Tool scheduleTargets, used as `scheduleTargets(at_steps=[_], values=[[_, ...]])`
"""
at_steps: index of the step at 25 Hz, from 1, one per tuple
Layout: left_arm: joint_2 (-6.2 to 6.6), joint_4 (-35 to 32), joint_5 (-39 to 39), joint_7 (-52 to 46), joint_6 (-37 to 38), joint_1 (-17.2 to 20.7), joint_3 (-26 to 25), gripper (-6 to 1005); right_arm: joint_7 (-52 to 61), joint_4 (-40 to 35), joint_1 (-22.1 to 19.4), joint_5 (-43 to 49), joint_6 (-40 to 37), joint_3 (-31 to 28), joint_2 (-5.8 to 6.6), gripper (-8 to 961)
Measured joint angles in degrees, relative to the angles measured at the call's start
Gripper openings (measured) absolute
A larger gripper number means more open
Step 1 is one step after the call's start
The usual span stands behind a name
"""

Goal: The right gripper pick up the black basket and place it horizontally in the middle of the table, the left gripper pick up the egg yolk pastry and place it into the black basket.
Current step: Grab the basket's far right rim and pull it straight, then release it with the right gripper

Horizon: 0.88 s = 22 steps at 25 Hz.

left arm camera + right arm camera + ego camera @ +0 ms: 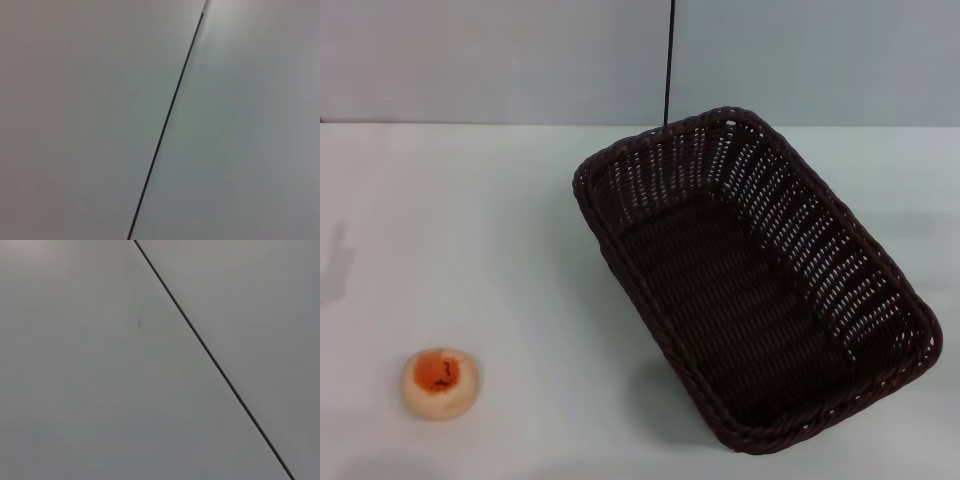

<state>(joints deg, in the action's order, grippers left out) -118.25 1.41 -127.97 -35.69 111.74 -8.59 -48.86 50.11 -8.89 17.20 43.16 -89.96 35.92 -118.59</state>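
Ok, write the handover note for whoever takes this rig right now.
Grippers: neither left nor right shows in any view; both wrist cameras see only a plain pale surface crossed by a thin dark line.
Black basket: empty, lying at a slant on the table's right half, not yet picked up.
Egg yolk pastry: near left of the table, orange patch up, apart from the basket.
Done: nothing.
Left: set the basket horizontally mid-table, then put the pastry inside.
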Motion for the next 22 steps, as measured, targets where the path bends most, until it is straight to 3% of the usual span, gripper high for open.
scheduleTargets(at_steps=[18,22], values=[[-0.24,0.8,0.1,2.4,-2.4,-0.2,0.0,565,-2.8,-2.8,0.2,0.0,-1.5,1.2,-0.24,611],[-0.31,1.4,0.0,2.2,-2.5,-0.2,0.0,563,-2.0,-6.8,0.1,5.3,-0.7,2.2,-0.04,634]])
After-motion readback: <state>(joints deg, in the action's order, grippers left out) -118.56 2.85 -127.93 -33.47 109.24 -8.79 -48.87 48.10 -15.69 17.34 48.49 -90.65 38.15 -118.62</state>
